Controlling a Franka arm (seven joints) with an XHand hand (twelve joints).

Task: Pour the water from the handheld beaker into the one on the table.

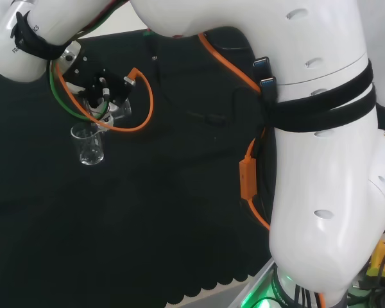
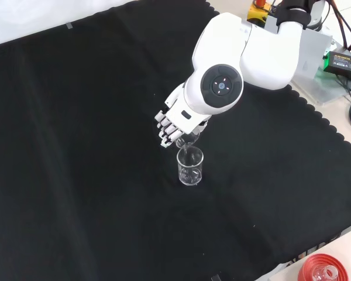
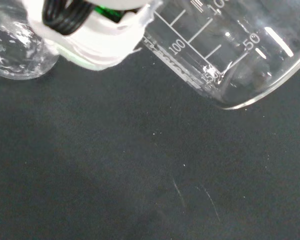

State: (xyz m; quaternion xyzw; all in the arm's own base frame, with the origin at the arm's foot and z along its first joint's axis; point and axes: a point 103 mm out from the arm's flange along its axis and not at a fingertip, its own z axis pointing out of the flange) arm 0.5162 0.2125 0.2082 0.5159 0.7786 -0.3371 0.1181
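Note:
A clear glass beaker stands upright on the black cloth, also seen in the head view and in the wrist view. Just above it the hand is curled round a second clear beaker with printed marks, tipped over so its mouth points down at the standing one. In the head view the hand sits right over the standing beaker's rim. A thin stream seems to run into the standing beaker in the front view. The held beaker is largely hidden by the fingers in the front view.
The arm's big white links fill the right of the head view, with orange cable looping near the hand. A red ribbed stand lies off the cloth's front right corner in the front view. A power box sits on the bench at far right.

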